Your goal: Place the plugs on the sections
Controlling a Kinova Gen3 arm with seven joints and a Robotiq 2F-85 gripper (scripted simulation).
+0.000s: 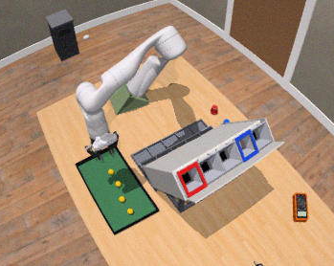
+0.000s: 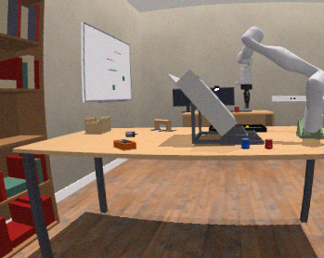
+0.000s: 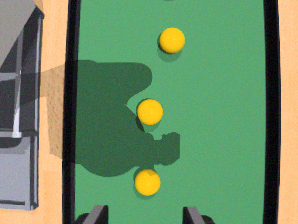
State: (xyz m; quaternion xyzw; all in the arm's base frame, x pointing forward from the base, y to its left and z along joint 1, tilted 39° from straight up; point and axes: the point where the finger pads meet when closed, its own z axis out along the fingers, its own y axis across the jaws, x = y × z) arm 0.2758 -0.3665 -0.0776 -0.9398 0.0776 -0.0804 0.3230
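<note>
My gripper [image 1: 103, 149] hangs over the near end of the green marble tray [image 1: 116, 193], open and empty. Several yellow marbles lie in the tray. In the wrist view the nearest marble [image 3: 148, 182] is just ahead of my fingertips, with two more marbles [image 3: 150, 111] [image 3: 172, 40] beyond it. The grey cover carries the red-banded funnel [image 1: 191, 178] and the blue-banded funnel [image 1: 247, 145]. The row of grey sections [image 1: 173, 140] lies behind it. The red plug [image 1: 214, 110] and the blue plug [image 1: 226, 121] stand on the table beyond the cover.
An orange multimeter [image 1: 300, 207] lies at the table's right end. The arm's green base wedge [image 1: 128, 100] is at the back. The section rack's edge [image 3: 17, 100] is left of the tray in the wrist view. Two wooden blocks [image 2: 97, 124] stand on the far side.
</note>
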